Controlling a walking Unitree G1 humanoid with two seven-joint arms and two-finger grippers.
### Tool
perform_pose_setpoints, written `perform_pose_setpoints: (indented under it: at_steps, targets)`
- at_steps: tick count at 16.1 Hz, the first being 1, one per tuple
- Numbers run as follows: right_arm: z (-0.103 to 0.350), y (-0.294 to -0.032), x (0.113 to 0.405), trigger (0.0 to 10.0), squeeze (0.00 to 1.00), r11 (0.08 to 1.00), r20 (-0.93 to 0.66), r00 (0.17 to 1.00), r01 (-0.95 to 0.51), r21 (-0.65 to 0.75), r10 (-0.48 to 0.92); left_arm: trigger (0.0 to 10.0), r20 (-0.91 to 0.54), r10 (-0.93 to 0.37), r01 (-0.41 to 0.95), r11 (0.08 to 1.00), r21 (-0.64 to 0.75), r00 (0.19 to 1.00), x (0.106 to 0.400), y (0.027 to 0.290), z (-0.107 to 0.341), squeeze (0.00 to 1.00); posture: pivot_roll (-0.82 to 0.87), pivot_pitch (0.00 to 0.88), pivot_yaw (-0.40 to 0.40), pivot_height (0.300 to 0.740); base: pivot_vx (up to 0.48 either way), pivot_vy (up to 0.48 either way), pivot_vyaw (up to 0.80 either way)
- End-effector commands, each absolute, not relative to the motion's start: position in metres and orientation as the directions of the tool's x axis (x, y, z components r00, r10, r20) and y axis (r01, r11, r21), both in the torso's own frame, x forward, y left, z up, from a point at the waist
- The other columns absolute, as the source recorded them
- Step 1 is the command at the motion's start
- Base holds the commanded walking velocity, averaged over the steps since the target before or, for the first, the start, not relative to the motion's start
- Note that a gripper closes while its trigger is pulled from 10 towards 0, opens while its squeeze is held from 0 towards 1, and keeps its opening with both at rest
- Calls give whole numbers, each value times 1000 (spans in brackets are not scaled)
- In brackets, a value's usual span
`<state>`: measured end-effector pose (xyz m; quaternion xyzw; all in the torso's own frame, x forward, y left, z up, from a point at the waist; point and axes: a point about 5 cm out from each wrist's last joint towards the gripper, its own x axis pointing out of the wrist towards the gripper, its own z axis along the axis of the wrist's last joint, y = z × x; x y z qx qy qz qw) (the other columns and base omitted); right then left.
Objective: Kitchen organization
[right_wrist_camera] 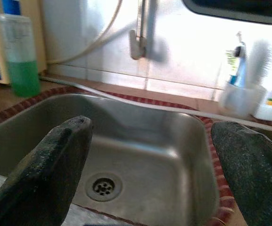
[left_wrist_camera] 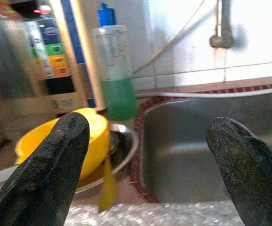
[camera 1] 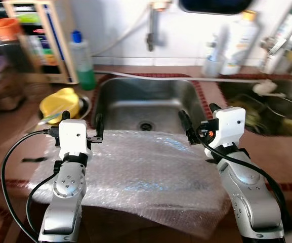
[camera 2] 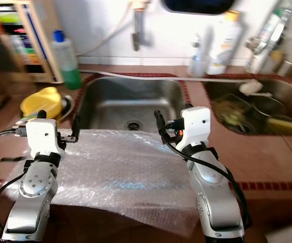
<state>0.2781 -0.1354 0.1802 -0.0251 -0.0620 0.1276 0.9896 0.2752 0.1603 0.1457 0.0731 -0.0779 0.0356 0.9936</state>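
Holding both jaws spread and empty above the bubble wrap (camera 1: 146,172), with the sink (camera 1: 146,104) just beyond, we judge organizing barely begun.

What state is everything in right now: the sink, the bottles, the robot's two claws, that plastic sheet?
Sink: empty, dry-looking, drain uncovered.
Bubble wrap: spread flat over the counter's front edge.
Green soap bottle: upright, capped, partly full.
Yellow bowl: sitting in a metal dish.
Left gripper: open, holding nothing.
Right gripper: open, holding nothing.
White bottle: upright.
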Motion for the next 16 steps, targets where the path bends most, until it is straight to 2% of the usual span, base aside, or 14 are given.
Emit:
perform_pose_setpoints:
  at_steps: [1, 4, 7, 10, 13, 16]
  targets:
    - [181, -136, 279, 10000, 0, 967, 118, 961, -245, -65, 252, 10000, 158, 65, -87, 986, 140, 985, 275, 162, 146, 0, 3, 32, -5, 740, 0, 0, -788]
    - [181, -133, 278, 10000, 0, 960, 119, 952, -277, -50, 281, 10000, 182, 129, -160, 973, 167, 975, 276, 168, 149, 0, 4, 33, -12, 740, 0, 0, 0]
    - [178, -128, 278, 10000, 0, 945, 86, 943, -326, 39, 322, 10000, 197, 165, -202, 962, 185, 966, 279, 177, 152, 0, 6, 35, -19, 740, 0, 0, 0]
    - [183, -118, 280, 10000, 0, 916, 80, 918, -395, 68, 389, 10000, 192, 221, -251, 956, 150, 956, 292, 190, 154, 0, 2, 36, -26, 740, 0, 0, 0]
    - [184, -115, 278, 10000, 0, 903, 70, 903, -427, 50, 424, 10000, 200, 232, -254, 963, 94, 952, 304, 188, 160, 0, -4, 40, -24, 740, 0, 0, 0]
    - [187, -109, 275, 10000, 0, 896, 73, 894, -443, 5, 442, 10000, 129, 288, -286, 958, -38, 949, 320, 187, 155, 0, -25, 43, -18, 740, 0, 0, 0]
